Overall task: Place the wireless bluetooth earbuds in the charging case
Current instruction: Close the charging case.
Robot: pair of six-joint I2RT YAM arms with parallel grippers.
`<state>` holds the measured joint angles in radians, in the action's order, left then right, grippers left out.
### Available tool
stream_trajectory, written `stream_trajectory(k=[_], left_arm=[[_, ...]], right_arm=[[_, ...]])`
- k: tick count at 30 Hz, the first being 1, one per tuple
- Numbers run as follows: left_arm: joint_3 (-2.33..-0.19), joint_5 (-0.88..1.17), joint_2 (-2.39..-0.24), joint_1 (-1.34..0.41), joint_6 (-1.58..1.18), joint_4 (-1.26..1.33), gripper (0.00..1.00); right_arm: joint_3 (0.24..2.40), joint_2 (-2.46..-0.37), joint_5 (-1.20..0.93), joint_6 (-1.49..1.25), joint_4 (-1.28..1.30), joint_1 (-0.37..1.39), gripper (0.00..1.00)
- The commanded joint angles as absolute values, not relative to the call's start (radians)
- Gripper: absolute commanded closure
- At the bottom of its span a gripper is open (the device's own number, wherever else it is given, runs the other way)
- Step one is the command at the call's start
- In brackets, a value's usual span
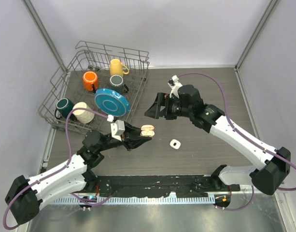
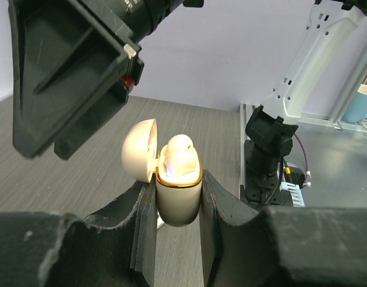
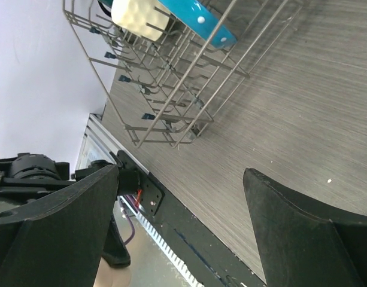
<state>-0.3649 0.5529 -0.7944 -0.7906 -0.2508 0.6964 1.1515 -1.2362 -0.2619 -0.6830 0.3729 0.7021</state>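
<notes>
My left gripper is shut on a beige charging case with a gold rim and holds it above the table. In the left wrist view the case stands upright between the fingers, with its lid open to the left. White earbud heads sit in its top. My right gripper is open and empty, just above and beyond the case. It fills the upper left of the left wrist view. A small white object lies on the table to the right; I cannot tell what it is.
A wire dish rack at the back left holds several mugs and a blue plate. It also shows in the right wrist view. A black strip runs along the near table edge.
</notes>
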Motion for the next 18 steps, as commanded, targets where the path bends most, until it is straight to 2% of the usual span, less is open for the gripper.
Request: stream_trajectory(k=[1,18], left_arm=[[-0.42,0.571,-0.81,-0.795,-0.244,0.759,1.0],[-0.408,0.471,-0.813,-0.808,-0.287,0.758,1.0]], right_arm=[[1.215,-1.252,-0.236,-0.649,0.388,0.739,0.09],[1.115,-1.137,-0.183,-0.658,0.394,0.831,0.09]])
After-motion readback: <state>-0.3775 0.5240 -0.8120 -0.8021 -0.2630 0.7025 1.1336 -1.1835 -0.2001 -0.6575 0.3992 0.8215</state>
